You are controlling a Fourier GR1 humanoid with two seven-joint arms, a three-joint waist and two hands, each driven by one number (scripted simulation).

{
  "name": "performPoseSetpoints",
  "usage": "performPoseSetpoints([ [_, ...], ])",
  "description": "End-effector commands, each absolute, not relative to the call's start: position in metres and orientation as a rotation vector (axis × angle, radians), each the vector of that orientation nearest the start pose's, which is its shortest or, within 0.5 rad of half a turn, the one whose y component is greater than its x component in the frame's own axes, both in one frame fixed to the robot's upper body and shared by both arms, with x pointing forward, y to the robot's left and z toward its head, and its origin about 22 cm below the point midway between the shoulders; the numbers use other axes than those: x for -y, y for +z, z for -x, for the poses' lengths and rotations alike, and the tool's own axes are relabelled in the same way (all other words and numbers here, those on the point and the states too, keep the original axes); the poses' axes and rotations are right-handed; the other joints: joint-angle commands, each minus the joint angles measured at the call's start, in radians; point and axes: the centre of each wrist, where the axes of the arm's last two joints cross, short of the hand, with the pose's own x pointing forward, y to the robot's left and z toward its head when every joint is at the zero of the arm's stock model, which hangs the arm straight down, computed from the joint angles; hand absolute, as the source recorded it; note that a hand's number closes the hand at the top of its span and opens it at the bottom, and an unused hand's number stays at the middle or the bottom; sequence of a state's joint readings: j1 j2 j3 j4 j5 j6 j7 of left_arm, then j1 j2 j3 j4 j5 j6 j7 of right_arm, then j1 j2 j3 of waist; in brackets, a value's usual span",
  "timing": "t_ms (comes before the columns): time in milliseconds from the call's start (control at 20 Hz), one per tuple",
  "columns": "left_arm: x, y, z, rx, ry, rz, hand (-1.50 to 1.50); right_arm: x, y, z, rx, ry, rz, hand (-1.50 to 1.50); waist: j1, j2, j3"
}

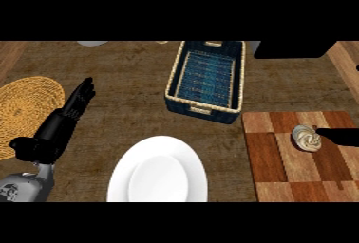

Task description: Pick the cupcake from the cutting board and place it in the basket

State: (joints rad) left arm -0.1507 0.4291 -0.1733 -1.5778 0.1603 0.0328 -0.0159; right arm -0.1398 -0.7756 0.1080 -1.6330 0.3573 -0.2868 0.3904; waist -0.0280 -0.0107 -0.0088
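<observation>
Task is at the start of the pick — nothing moved to the goal yet.

The cupcake [306, 137] sits on the cutting board [270, 161], toward its right side, upright, swirl frosting visible from above. The basket [207, 78] is up and left of the board, well apart from the cupcake, and shows only its blue lining inside — no cupcake in it.

Right hand [338, 135]: only a dark tip comes in from the right edge, touching or just beside the cupcake's right side. Too little of it shows to say whether its fingers are spread or closed, so cannot tell. No sign of a wrap around the cupcake; it reads as not yet grasped and not lifted.

Left hand [79, 102]: at the view's left, over the bare counter next to the woven mat [28, 107], fingers straight and relaxed, holding nothing. Resting, no part in the job.

A white plate [157, 172] lies near the bottom, between the left arm and the board — not on the direct line from cupcake to basket.

Done: approach, by the look of it. Left: close on the cupcake, lift, carry up-left over the basket's near rim, lower, release. Judged progress — early, roughly the first step of five.
</observation>
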Motion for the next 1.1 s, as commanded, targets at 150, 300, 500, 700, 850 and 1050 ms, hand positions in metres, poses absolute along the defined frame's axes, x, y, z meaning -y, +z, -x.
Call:
performPoseSetpoints([
  [150,-0.274,0.060,-0.274,1.676,-0.364,-0.057,0.00,0.333,0.195,-0.256,1.012,0.798,0.995,-1.50,0.007,0.002,0.003],
  [300,-0.286,0.048,-0.269,1.662,-0.348,-0.080,0.00,0.327,0.218,-0.238,0.963,0.835,0.893,-1.50,-0.006,0.001,0.005],
  [500,-0.264,0.059,-0.271,1.677,-0.365,-0.079,0.00,0.323,0.254,-0.218,0.945,0.809,0.879,-1.50,0.005,0.004,0.008],
  [700,-0.273,0.054,-0.274,1.678,-0.355,-0.070,0.00,0.319,0.254,-0.192,0.942,0.748,0.879,-1.50,0.008,0.006,0.008],
  [850,-0.272,0.063,-0.275,1.697,-0.373,-0.068,0.00,0.344,0.251,-0.189,0.953,0.754,0.891,-1.50,0.013,0.007,0.009],
  [1050,-0.261,0.056,-0.265,1.695,-0.376,-0.056,0.00,0.346,0.229,-0.197,0.989,0.689,0.883,-1.50,0.027,0.010,0.009],
])
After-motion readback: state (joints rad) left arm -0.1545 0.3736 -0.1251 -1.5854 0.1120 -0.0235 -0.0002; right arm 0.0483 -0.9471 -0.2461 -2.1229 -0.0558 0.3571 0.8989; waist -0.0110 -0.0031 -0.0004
